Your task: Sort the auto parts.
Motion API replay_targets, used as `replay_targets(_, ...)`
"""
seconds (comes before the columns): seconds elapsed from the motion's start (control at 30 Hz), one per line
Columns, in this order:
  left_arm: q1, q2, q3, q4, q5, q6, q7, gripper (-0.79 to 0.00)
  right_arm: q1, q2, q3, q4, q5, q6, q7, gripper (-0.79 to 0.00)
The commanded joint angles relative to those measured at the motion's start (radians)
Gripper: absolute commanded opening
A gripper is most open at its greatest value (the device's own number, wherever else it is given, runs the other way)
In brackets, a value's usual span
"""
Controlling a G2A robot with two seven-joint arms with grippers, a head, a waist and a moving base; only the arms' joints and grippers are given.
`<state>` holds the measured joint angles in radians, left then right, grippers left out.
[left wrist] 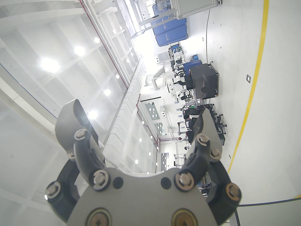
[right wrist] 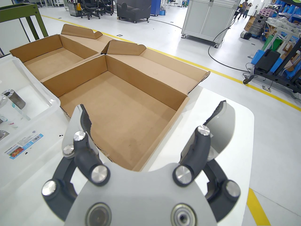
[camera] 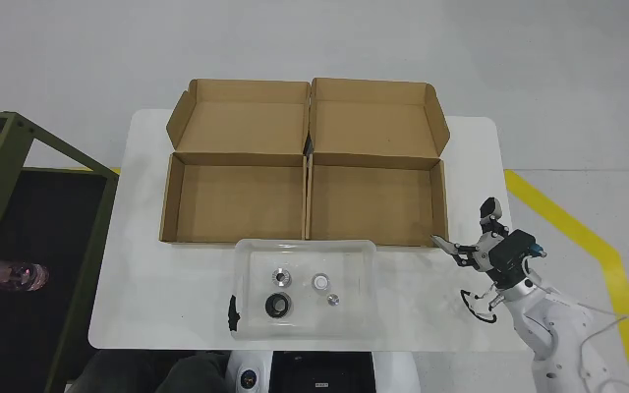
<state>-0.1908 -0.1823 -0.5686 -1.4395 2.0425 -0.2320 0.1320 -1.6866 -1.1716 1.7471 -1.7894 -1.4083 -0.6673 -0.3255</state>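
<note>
Bright overhead light, ceiling lamps (left wrist: 49, 64) glaring, soft shadows in cardboard boxes (camera: 241, 204)

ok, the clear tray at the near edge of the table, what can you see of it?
The clear tray is a shallow rectangular tub of transparent plastic with rounded corners and a lipped rim. It sits flat on the white table at its near edge, far rim close against the two cardboard boxes. Inside lie four small parts, apart: a black ring, a metal cylinder, a white-capped piece and a small metal piece.
</note>
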Motion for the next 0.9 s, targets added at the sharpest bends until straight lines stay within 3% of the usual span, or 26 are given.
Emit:
replay_targets(0.0,0.0,0.0,0.0,0.0,0.0,0.0,0.0,0.0,0.0,0.0,0.0,0.0,0.0,0.0,0.0,-0.001)
replay_targets(0.33,0.0,0.0,0.0,0.0,0.0,0.0,0.0,0.0,0.006,0.003,-0.017,-0.04,-0.023,-0.011,0.022,0.0)
replay_targets(0.5,0.0,0.0,0.0,0.0,0.0,0.0,0.0,0.0,0.012,0.012,-0.028,-0.089,-0.038,-0.089,0.053,0.0)
replay_targets(0.87,0.0,0.0,0.0,0.0,0.0,0.0,0.0,0.0,0.047,0.023,-0.14,-0.183,0.087,-0.266,0.265,0.0)
